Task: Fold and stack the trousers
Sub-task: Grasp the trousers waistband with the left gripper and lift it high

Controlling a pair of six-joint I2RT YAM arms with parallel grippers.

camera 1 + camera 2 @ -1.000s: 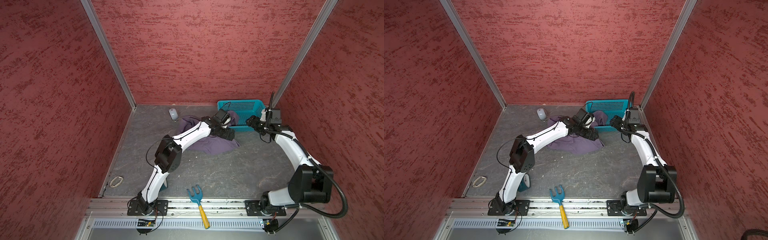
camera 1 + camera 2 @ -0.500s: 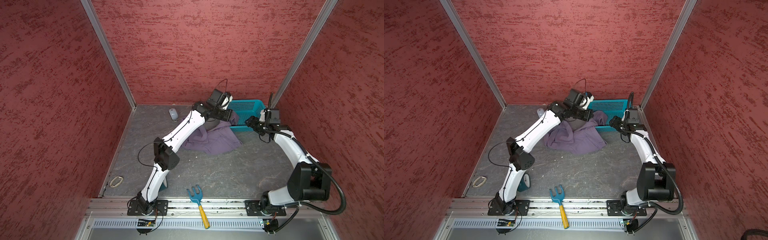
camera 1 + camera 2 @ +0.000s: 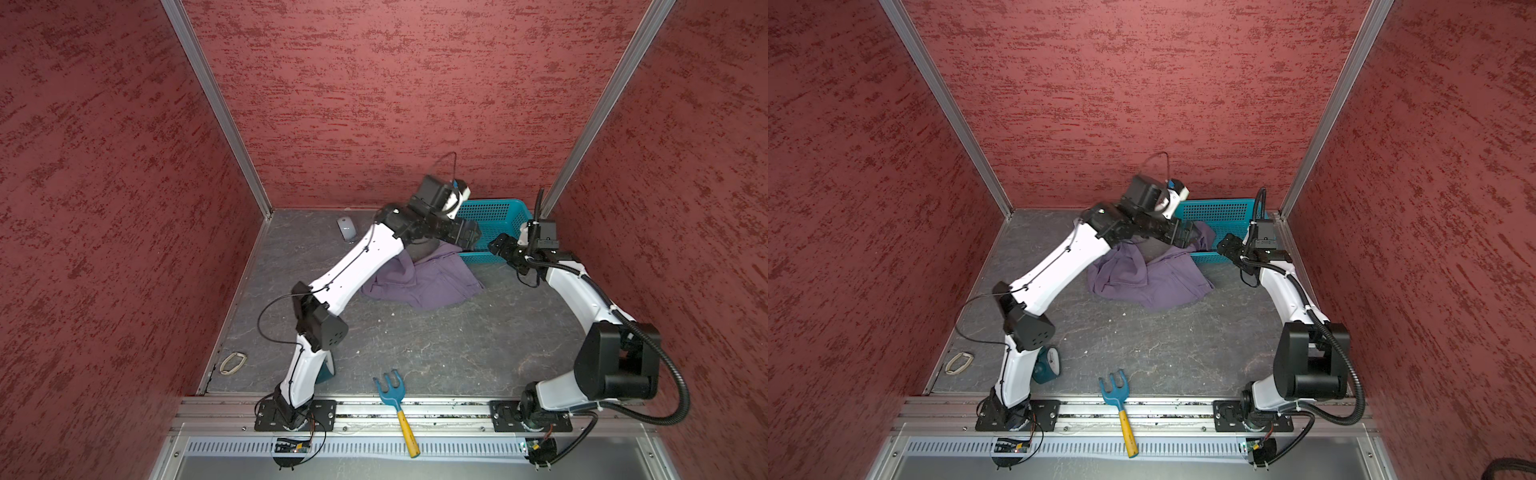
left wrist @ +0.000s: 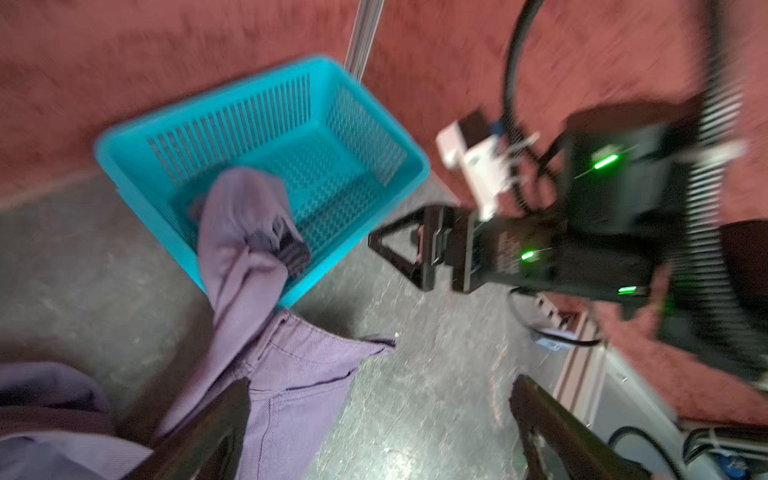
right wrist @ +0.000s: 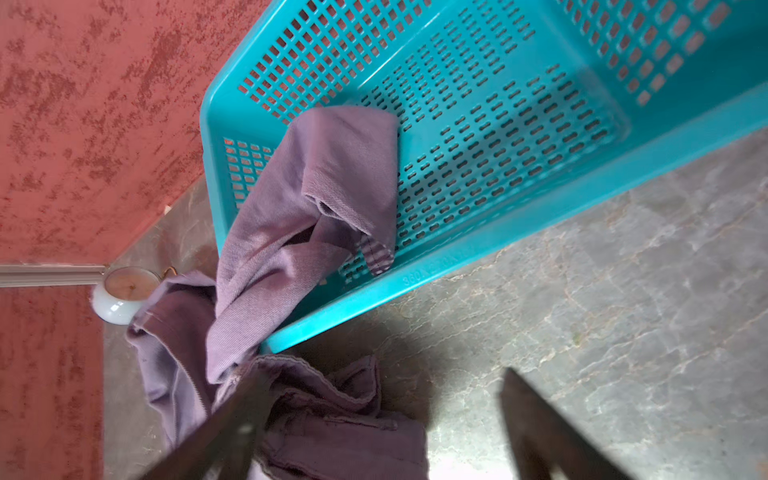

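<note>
Looking at both top views first: the soft purple-grey cloth trousers (image 3: 428, 278) (image 3: 1154, 278) lie crumpled on the grey marbled tabletop (image 3: 415, 340) (image 3: 1142, 345) near the back. One leg is draped over the rim of the teal slotted plastic basket (image 3: 498, 206) (image 3: 1217, 203) in the back-right corner. My left end effector (image 3: 471, 235) (image 3: 1187, 235) hangs above that leg at the basket's front-left corner. The right end effector (image 3: 498, 245) (image 3: 1225, 245) sits just beside the basket's front wall. Can't read either set of jaws from up here.

Left wrist cam, blurry: the left end effector (image 4: 380, 382) is spread wide w/ tabletop and part of the trousers in view between the fingers. The trousers (image 4: 291, 374) pass beside one finger. The leg end hangs into the basket (image 4: 208, 97).

Right wrist cam: the right end effector (image 5: 384, 374) is spread wide too, pinching nothing. Bunched cloth lies by one finger; contact unclear. The trousers' leg (image 5: 316, 187) rests on the basket (image 5: 540, 220) floor.
</note>
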